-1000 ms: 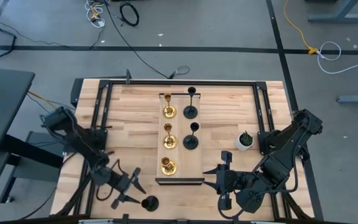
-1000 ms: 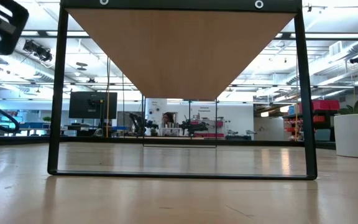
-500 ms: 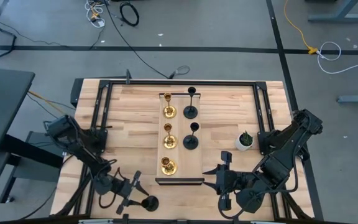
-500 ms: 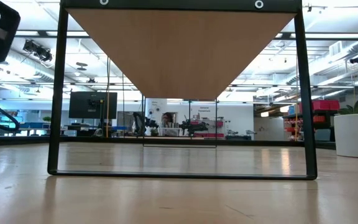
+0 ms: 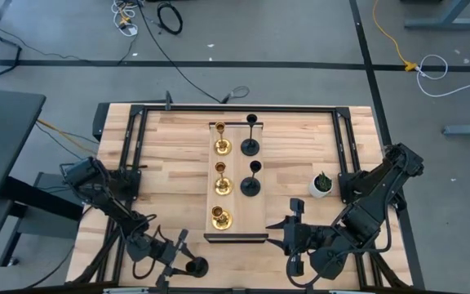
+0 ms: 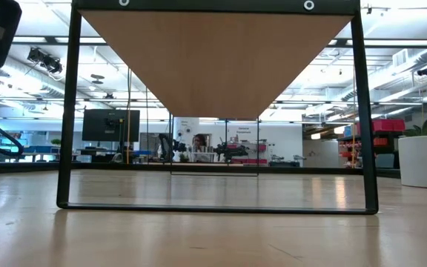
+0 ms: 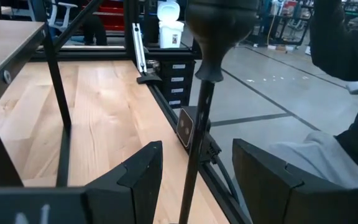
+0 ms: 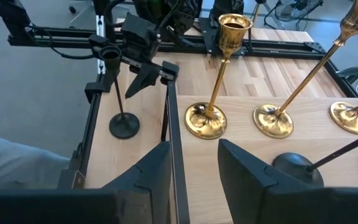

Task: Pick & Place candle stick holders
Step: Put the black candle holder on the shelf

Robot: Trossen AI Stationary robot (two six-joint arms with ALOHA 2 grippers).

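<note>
My left gripper (image 5: pixel 175 260) sits at the lower left of the overhead frame, jaws spread, straddling the thin stem of the last black holder (image 5: pixel 196 266) without pinching it. Through my left wrist camera that stem (image 7: pixel 196 134) rises right between my two fingers (image 7: pixel 143 171), gap on both sides. So the grasp isn't made yet!

My right gripper (image 5: pixel 288 235) waits at the lower right of the overhead frame, jaws parted, nothing in them.

Out at centre frame stands the tray (image 5: pixel 235 238): three gold holders (image 5: pixel 221 184) in its left column, two black holders (image 5: pixel 250 181) in its right. By my reckoning five are placed and one is left, with the near slot on the black side open.
</note>
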